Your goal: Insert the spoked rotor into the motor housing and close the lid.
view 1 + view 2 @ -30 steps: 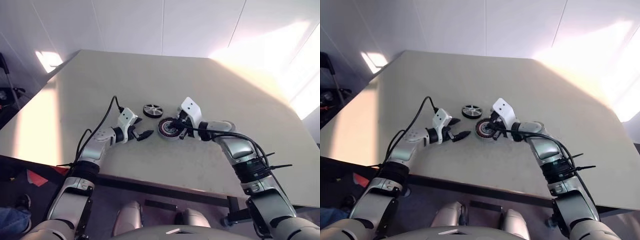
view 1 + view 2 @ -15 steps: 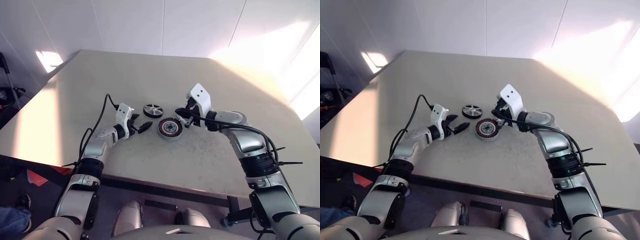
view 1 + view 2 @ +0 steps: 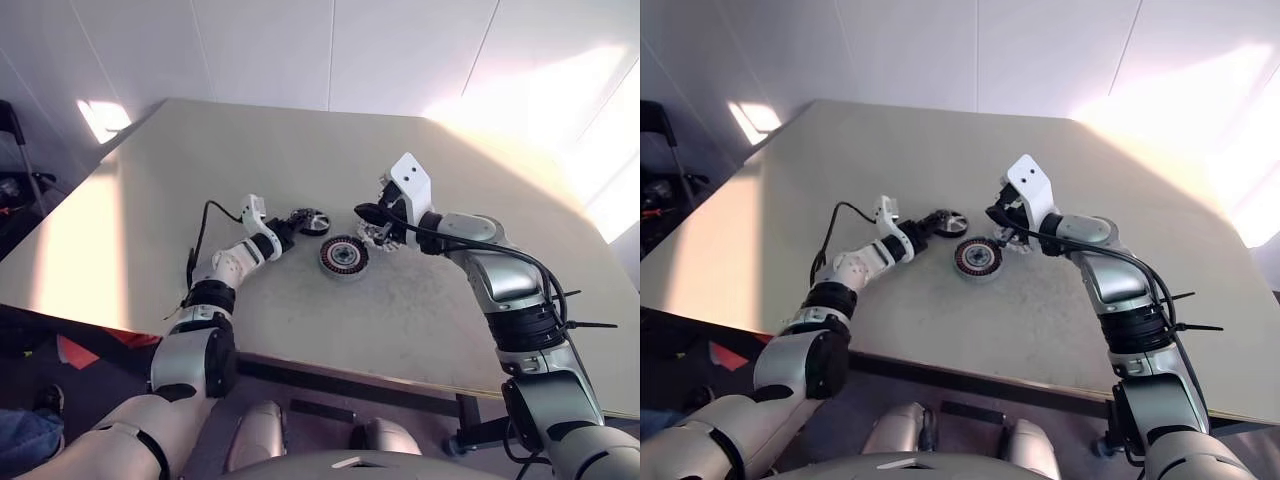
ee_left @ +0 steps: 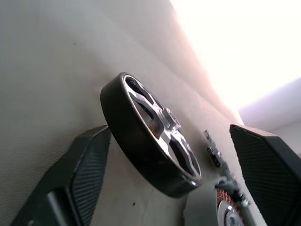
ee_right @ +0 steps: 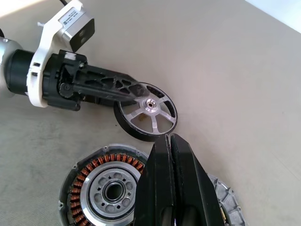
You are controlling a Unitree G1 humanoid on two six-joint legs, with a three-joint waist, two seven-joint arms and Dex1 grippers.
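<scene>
Left gripper (image 4: 164,169) is at the spoked rotor (image 3: 310,221), fingers parted and straddling the wheel: one finger (image 4: 87,169) just beside the black rim, the other well off the far side, no clamp visible. Rotor sits on the table (image 3: 300,150), just beyond the motor housing (image 3: 343,256), a small gap between them. Right gripper (image 5: 171,188) hangs above the housing's far edge, fingers pressed together, holding nothing. Lid (image 5: 225,200) lies beside the housing, partly hidden behind those fingers.
</scene>
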